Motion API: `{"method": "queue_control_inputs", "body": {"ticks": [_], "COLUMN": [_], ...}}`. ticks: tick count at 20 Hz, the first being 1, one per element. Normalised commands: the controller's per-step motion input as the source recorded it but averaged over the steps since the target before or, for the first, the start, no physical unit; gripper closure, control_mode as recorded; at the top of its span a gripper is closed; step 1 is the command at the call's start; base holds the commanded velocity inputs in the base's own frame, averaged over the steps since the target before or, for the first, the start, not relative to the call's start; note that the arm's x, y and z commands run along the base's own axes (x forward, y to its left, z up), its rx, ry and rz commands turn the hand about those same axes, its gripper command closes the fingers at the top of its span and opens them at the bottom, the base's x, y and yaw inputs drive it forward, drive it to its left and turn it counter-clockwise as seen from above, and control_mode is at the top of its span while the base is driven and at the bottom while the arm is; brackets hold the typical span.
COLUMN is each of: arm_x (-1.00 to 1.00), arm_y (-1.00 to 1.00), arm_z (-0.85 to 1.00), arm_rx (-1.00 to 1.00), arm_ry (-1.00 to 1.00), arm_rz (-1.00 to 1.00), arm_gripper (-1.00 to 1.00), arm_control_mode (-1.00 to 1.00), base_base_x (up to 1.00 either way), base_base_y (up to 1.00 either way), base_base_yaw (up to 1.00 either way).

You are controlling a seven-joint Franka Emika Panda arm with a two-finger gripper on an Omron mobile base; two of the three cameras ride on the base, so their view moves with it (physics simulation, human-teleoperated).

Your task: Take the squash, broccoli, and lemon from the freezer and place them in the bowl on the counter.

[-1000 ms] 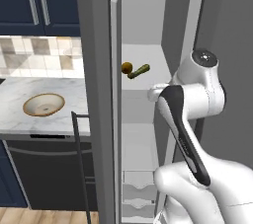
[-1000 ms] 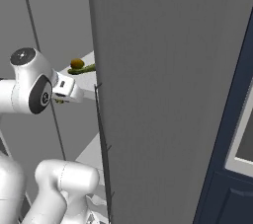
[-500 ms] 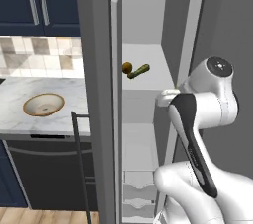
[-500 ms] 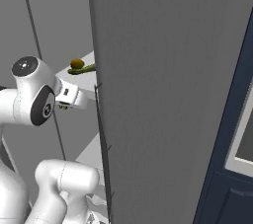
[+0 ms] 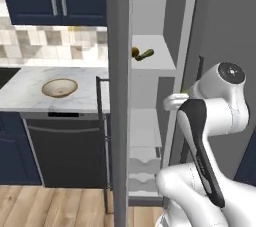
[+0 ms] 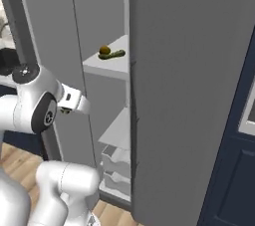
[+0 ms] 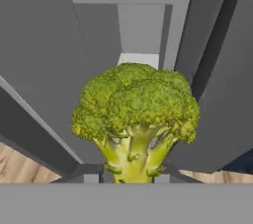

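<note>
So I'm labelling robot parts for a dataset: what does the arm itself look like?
A glossy white arm of rounded, tube-like links, with a dark grey cap on one joint and a black strip along one link. The white wrist is blocky. No cables are visible.

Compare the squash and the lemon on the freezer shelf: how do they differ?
Shape: the squash is slim and elongated, the lemon a small round ball.
Colour: the squash is dark green, the lemon yellow-orange, brownish in the shade.
Place: in the left base view the lemon sits to the left of the squash, close beside its end; whether they touch is unclear.
Shared: both lie on the same white shelf of the open freezer, neither gripped.
</note>
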Motion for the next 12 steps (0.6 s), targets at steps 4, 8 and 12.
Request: {"method": "queue_control_inputs", "body": {"ticks": [4,8,12], "arm_x": [0.00,0.00,0.00], "arm_y": [0.00,0.00,0.00], "arm_z": [0.00,0.00,0.00], "arm_rx": [0.00,0.00,0.00], "arm_ry": [0.00,0.00,0.00], "arm_rz": [0.00,0.00,0.00], "arm_gripper": [1.00,1.00,1.00], "arm_control_mode": [1.00,1.00,1.00], "base_base_x": [-0.88,-0.20,0.24], "base_base_y": [1.00,1.00,1.00], "base_base_yaw": [0.00,-0.06,-0.17]}}
